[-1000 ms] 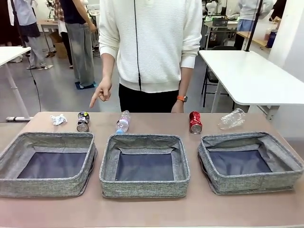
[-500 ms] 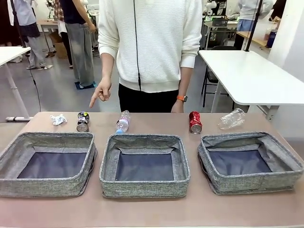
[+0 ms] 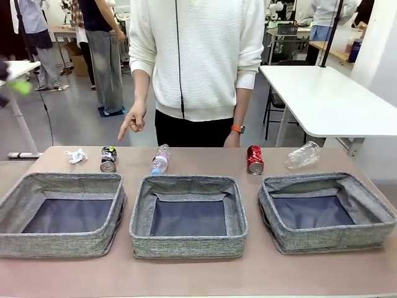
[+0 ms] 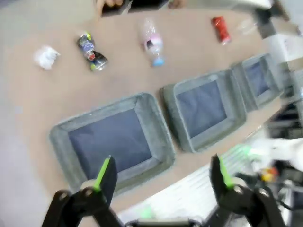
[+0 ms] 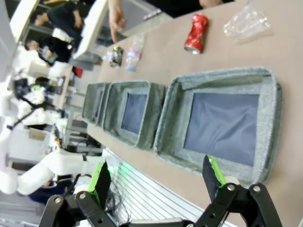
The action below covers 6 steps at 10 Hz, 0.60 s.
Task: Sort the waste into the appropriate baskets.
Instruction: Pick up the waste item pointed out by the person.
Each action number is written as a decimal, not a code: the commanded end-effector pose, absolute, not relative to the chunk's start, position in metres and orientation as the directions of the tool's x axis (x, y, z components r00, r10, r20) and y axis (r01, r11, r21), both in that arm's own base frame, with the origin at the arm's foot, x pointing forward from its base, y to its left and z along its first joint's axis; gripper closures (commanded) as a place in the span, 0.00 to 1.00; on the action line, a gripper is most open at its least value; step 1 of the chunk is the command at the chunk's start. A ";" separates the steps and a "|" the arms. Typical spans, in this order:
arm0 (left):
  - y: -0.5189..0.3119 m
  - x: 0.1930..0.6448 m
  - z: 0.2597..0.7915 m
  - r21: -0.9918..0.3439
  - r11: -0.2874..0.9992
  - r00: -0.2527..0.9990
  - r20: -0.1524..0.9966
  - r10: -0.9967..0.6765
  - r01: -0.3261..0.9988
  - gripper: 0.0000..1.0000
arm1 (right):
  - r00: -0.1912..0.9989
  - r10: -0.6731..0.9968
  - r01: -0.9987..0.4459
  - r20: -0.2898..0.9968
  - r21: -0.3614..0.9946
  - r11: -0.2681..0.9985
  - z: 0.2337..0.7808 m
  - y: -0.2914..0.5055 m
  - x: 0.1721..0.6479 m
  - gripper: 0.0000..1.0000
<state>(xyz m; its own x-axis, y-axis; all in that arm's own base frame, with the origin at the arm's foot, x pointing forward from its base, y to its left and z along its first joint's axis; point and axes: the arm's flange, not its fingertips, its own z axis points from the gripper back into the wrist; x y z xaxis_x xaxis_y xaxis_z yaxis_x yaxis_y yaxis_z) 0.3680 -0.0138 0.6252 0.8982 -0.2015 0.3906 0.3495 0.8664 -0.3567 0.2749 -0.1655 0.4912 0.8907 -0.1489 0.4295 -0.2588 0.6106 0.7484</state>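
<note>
Standing by the table point(image 3: 198, 273), I see both arms held high and nothing picked yet: the left gripper point(image 4: 161, 163) hangs with its jaws spread wide and empty, and so does the right gripper point(image 5: 155, 165). Under the left one's fingers lies the left basket point(image 4: 106, 142), with the middle basket point(image 4: 201, 109) off to one side. Beyond the basket's far wall lie the paper wad point(image 4: 46, 56), the black-and-silver can point(image 4: 92, 52) and the capped bottle point(image 4: 154, 45). The right basket point(image 5: 227, 123) sits ahead of the right gripper, with the red can point(image 5: 195, 33) and the crushed bottle point(image 5: 247, 24) past it. The person's hand point(image 3: 132, 121) points down towards the black-and-silver can, so I would guess that goes first. To do it well, the left arm should reach past the basket, come straight down with jaws across the can's round side, not its ends, and lift well clear of the soft wall. Against a second ago, the litter, the baskets and the hand have not moved. A green-and-black blur, probably the left gripper, now shows at the front view's left edge.
</note>
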 end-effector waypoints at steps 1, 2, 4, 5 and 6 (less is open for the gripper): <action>-0.025 0.469 0.587 -0.144 0.928 0.928 -0.099 -0.359 0.344 0.00 | 0.879 -0.145 -0.287 0.455 0.747 0.600 0.492 -0.165 0.276 0.00; -0.046 0.506 0.559 -0.112 0.933 0.914 -0.189 -0.358 0.342 0.00 | 0.879 -0.145 -0.287 0.455 0.747 0.600 0.492 -0.165 0.276 0.00; -0.067 0.550 0.506 -0.074 0.908 0.897 -0.142 -0.418 0.411 0.00 | 0.879 -0.145 -0.287 0.455 0.747 0.600 0.492 -0.165 0.276 0.00; -0.069 0.566 0.475 -0.058 0.908 0.906 -0.061 -0.418 0.415 0.00 | 0.879 -0.145 -0.287 0.455 0.747 0.600 0.492 -0.165 0.276 0.00; -0.065 0.579 0.437 -0.088 0.929 0.933 0.014 -0.359 0.359 0.00 | 0.879 -0.145 -0.287 0.455 0.747 0.600 0.492 -0.165 0.276 0.00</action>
